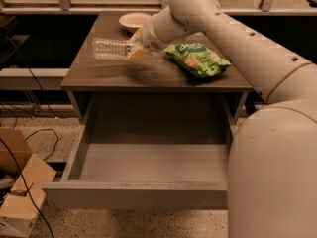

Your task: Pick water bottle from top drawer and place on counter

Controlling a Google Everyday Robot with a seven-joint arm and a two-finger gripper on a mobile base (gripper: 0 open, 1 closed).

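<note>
The clear ribbed water bottle [110, 48] lies on its side over the left part of the dark counter [153, 73]. My gripper [134, 51] is at the bottle's right end and is opening. I cannot tell whether the bottle rests on the counter or hangs just above it. The top drawer [148, 165] is pulled out below the counter, and its pale grey floor is bare.
A green snack bag [198, 58] lies on the right part of the counter. A pale bowl [133, 20] stands at the counter's back edge. A cardboard box [20, 182] and cables lie on the floor at the left. My arm fills the right side.
</note>
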